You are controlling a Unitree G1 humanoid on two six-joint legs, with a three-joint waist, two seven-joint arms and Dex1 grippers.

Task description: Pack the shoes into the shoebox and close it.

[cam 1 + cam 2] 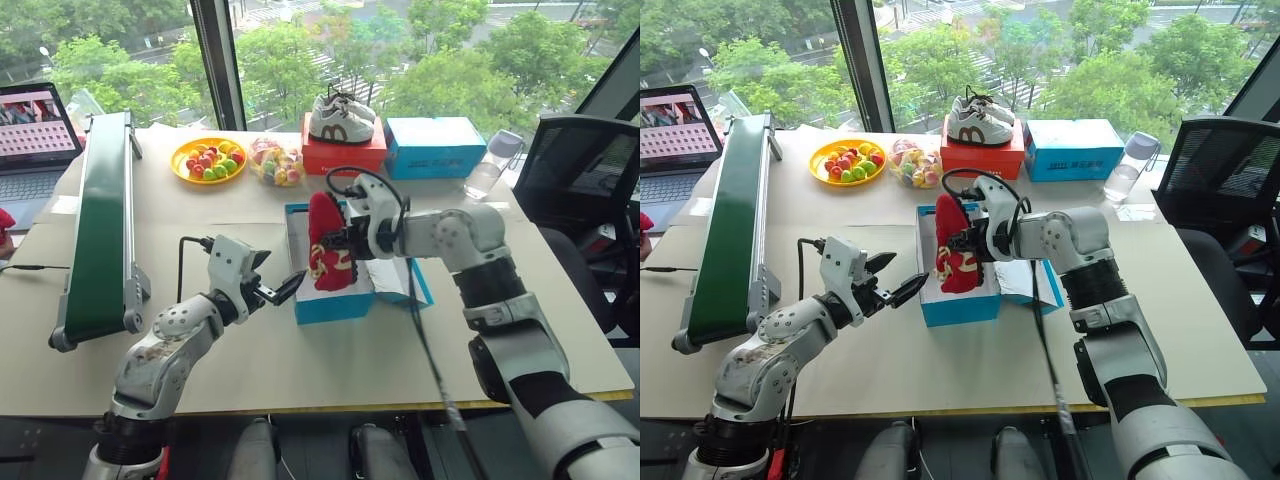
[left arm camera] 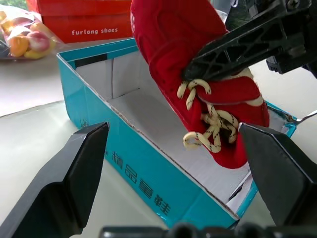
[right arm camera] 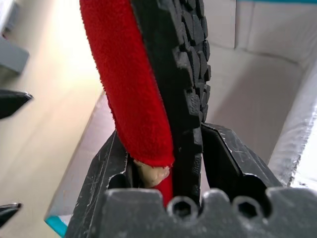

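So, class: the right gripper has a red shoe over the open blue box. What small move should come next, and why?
Probably lower the shoe into the box and then let go. The right gripper is clamped on it, held on edge above the white floor, and the left gripper is open beside the box.

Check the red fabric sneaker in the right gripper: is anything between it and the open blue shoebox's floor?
Nothing visible. The red fabric sneaker, clamped in the right gripper, hangs over the blue cardboard shoebox, whose white floor looks bare. The open left gripper stands outside its wall.
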